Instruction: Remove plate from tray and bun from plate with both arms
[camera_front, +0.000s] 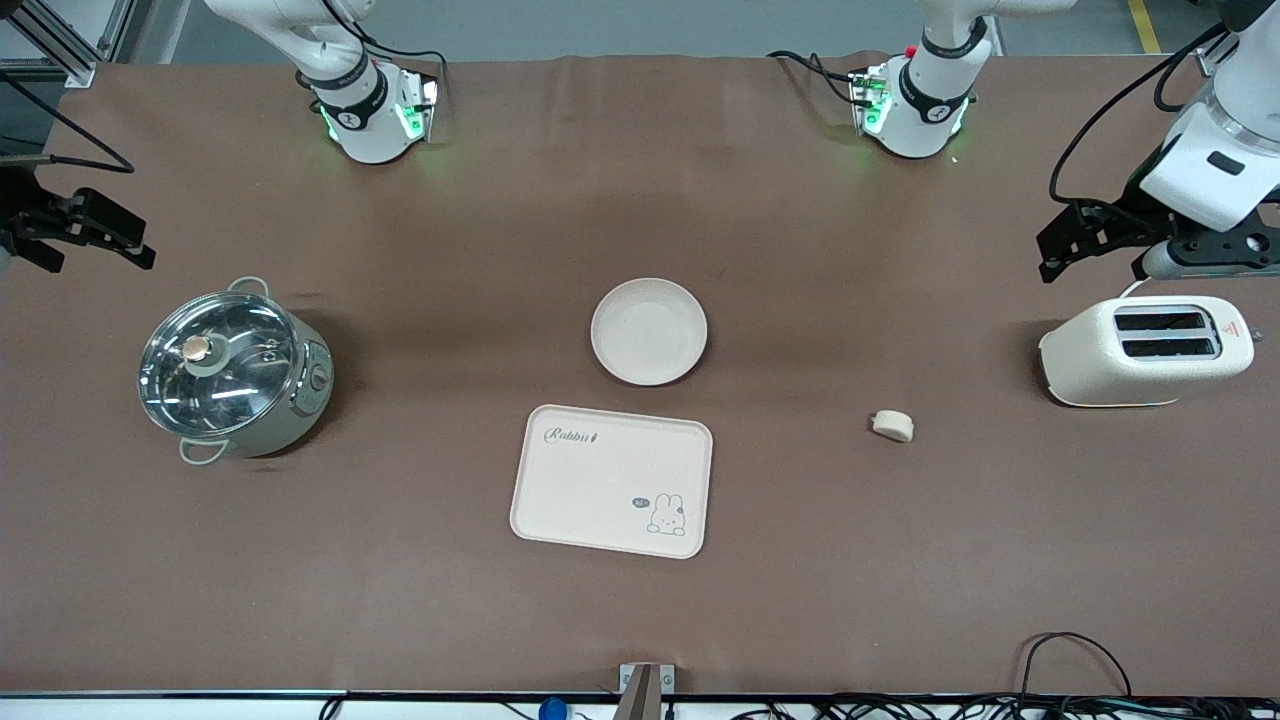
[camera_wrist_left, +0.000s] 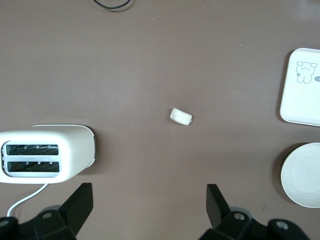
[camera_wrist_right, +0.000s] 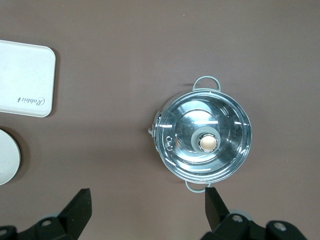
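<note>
The round cream plate (camera_front: 648, 332) lies at the table's middle, touching nothing, just farther from the front camera than the tray. It also shows in the left wrist view (camera_wrist_left: 302, 175) and the right wrist view (camera_wrist_right: 6, 157). The small pale bun (camera_front: 892, 425) lies on the bare cloth between the tray and the toaster, and shows in the left wrist view (camera_wrist_left: 181, 116). My left gripper (camera_front: 1085, 250) (camera_wrist_left: 149, 195) is open and empty, up over the table beside the toaster. My right gripper (camera_front: 95, 248) (camera_wrist_right: 147, 200) is open and empty, up over the table beside the pot.
A rectangular cream tray with a rabbit drawing (camera_front: 612, 480) lies nearer the front camera than the plate. A white toaster (camera_front: 1145, 350) stands at the left arm's end. A steel pot with a glass lid (camera_front: 232, 370) stands at the right arm's end.
</note>
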